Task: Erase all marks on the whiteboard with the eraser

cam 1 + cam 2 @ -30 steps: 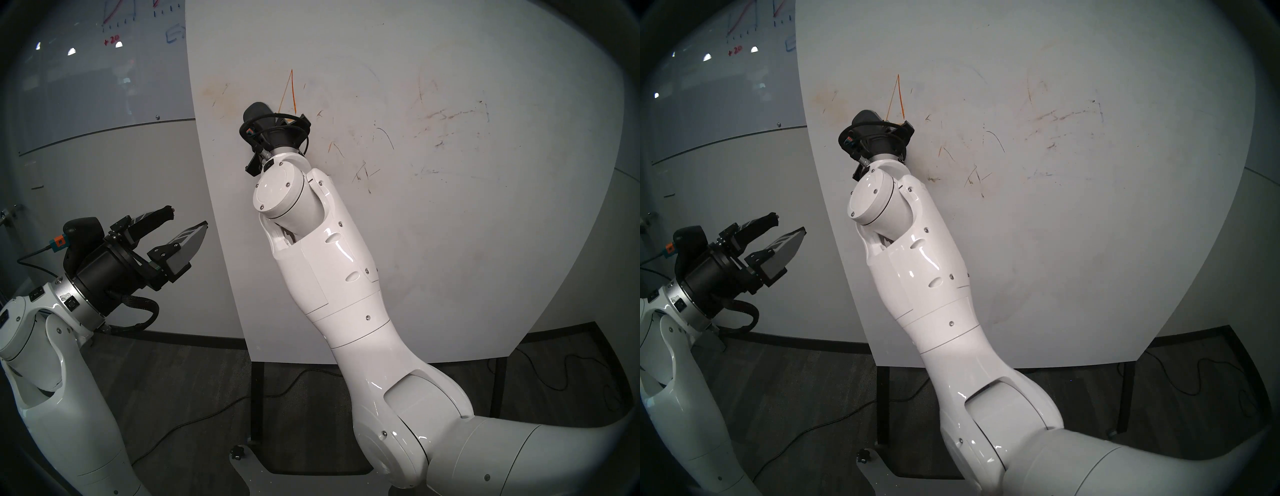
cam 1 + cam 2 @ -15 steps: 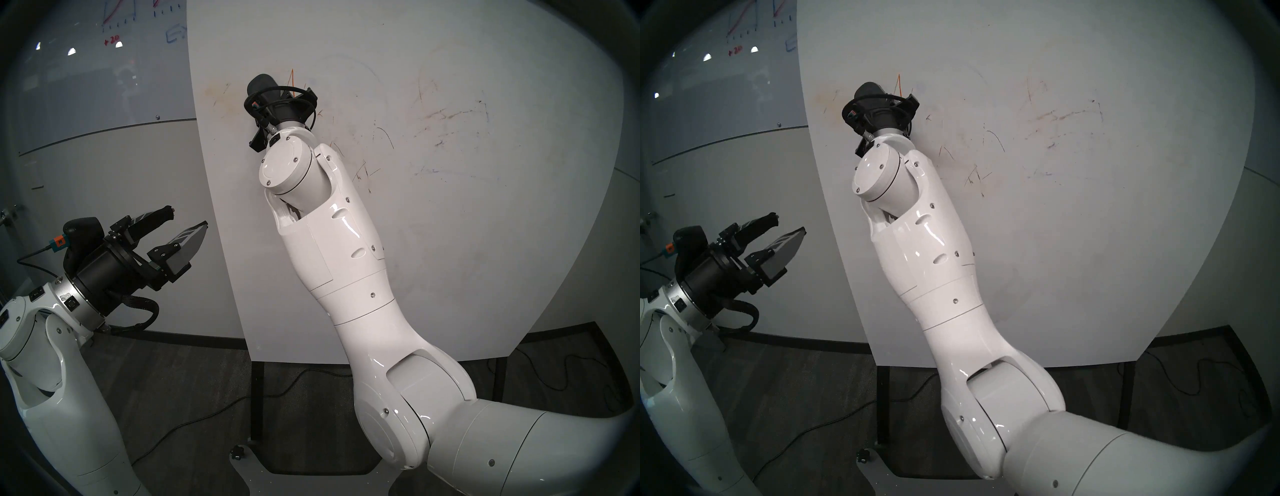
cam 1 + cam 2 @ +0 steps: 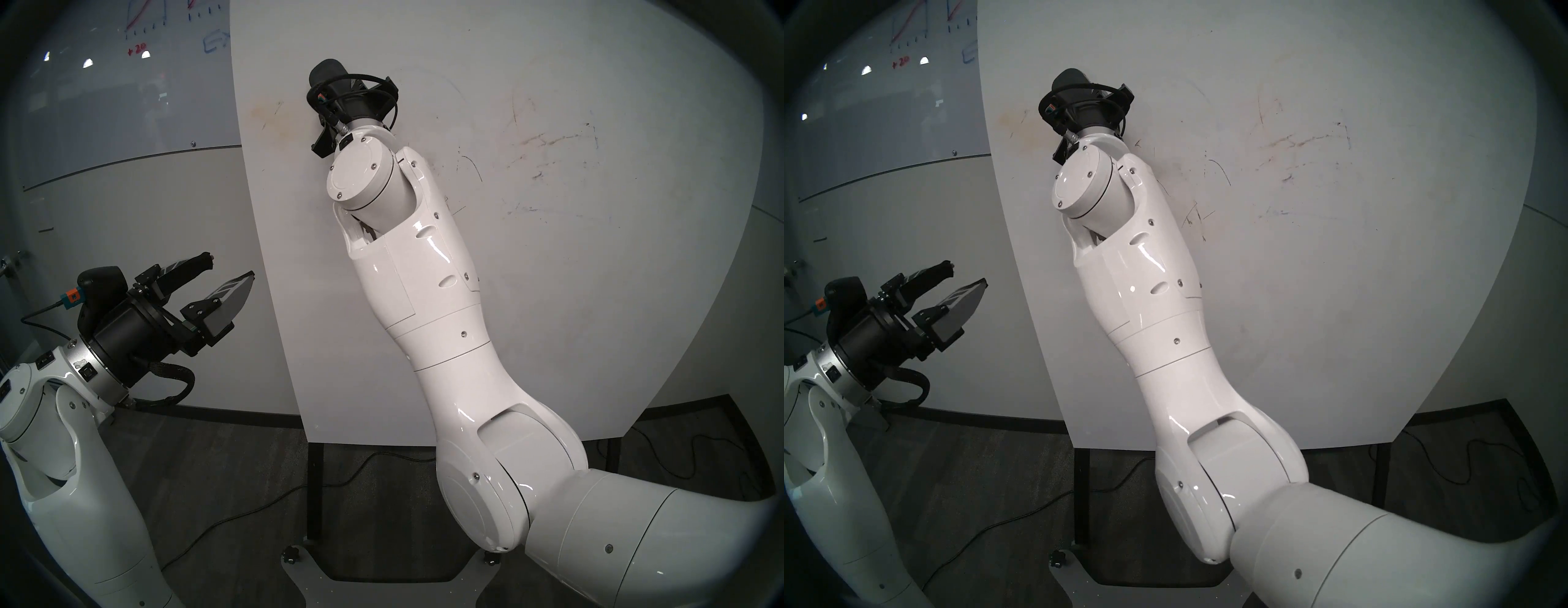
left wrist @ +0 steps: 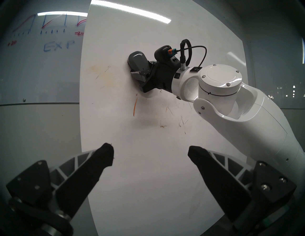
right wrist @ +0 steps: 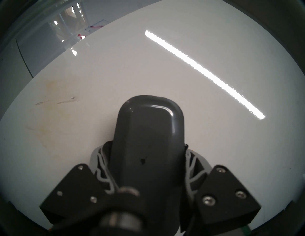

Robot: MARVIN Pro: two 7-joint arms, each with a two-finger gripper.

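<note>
One orange stroke (image 4: 135, 106) visible, others perhaps hidden

The whiteboard (image 5: 115, 69) looks smooth and shiny. The eraser (image 5: 148, 135) is shiny dark grey plastic. The right arm (image 3: 424, 297) is glossy white.

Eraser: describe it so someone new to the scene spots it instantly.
Find the big white whiteboard on black legs. High on its left part the right gripper presses the eraser against it: a dark grey oblong block with rounded ends, glossier and greyer than the black gripper around it.
</note>
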